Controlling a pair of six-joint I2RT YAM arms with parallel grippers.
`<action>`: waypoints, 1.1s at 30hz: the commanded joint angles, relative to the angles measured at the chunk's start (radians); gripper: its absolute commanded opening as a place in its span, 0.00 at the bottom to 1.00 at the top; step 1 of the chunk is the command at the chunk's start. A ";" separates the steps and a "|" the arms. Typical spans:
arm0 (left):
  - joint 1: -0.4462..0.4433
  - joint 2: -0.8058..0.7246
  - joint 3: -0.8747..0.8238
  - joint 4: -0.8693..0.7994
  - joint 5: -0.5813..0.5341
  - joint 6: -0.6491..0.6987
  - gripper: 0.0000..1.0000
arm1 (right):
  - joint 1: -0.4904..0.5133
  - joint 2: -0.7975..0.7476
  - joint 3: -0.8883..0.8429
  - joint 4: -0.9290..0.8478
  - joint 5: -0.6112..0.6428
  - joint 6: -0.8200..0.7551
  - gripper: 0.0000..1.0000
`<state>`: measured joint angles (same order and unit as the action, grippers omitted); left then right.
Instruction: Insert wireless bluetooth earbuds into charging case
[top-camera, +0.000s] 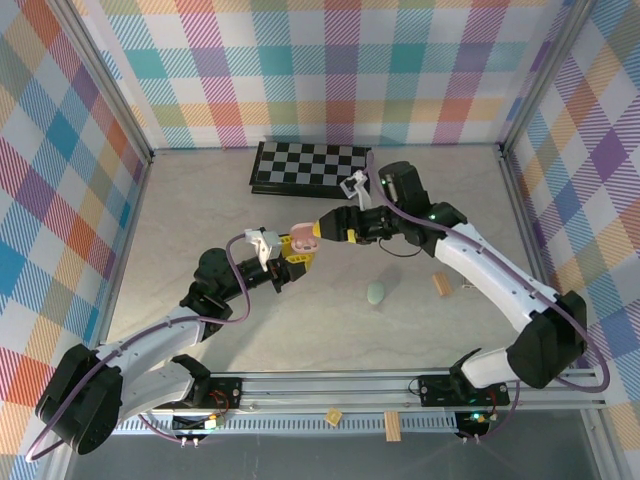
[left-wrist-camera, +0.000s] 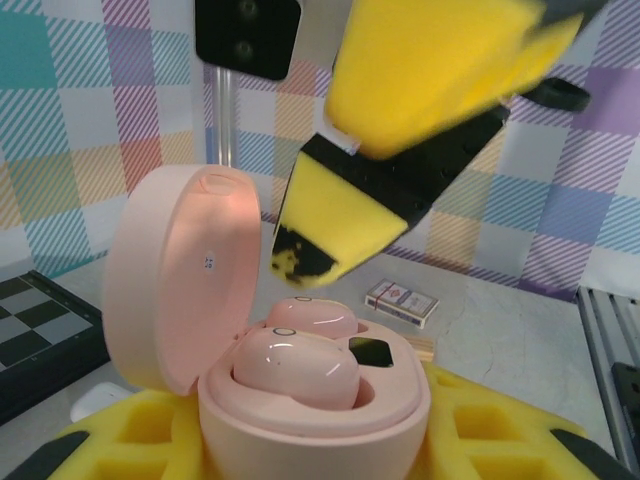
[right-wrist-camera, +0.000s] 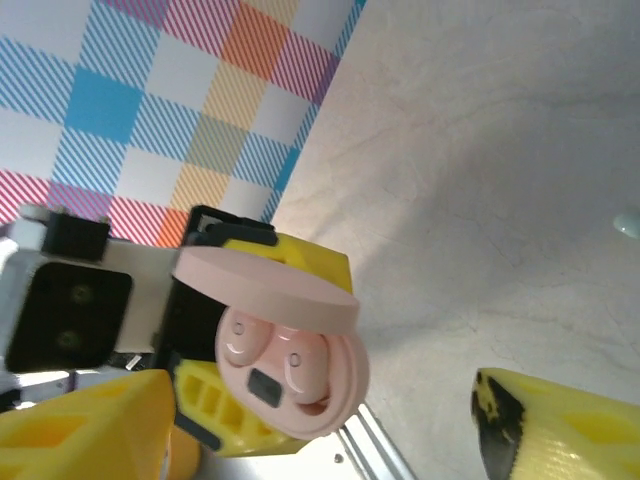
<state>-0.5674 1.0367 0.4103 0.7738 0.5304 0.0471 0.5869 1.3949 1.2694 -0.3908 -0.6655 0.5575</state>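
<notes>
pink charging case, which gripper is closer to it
Left. The left gripper holds the pink charging case clamped, so it is in contact; the right gripper hangs open just above the case's mouth, not touching it.

Charging case (left-wrist-camera: 310, 415) sits between the pads of my left gripper (top-camera: 288, 262), mid-table. Two earbuds (left-wrist-camera: 295, 368) lie side by side in it. My right gripper (top-camera: 318, 230) is just above, apart. Chessboard (top-camera: 310, 165) behind; second case (top-camera: 376, 292) on the table, to the right.
</notes>
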 joint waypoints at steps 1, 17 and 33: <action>-0.006 -0.027 0.017 -0.010 0.019 0.046 0.33 | -0.010 0.010 0.037 0.044 0.011 0.048 0.87; -0.006 -0.033 0.039 0.007 -0.015 -0.054 0.33 | -0.006 0.101 0.040 -0.001 -0.084 0.040 0.92; -0.006 -0.038 0.051 0.027 -0.063 -0.066 0.33 | -0.009 0.086 -0.194 0.646 -0.270 0.519 0.89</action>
<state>-0.5682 1.0164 0.4335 0.7406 0.4808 -0.0074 0.5770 1.4479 1.1179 -0.0711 -0.8215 0.8455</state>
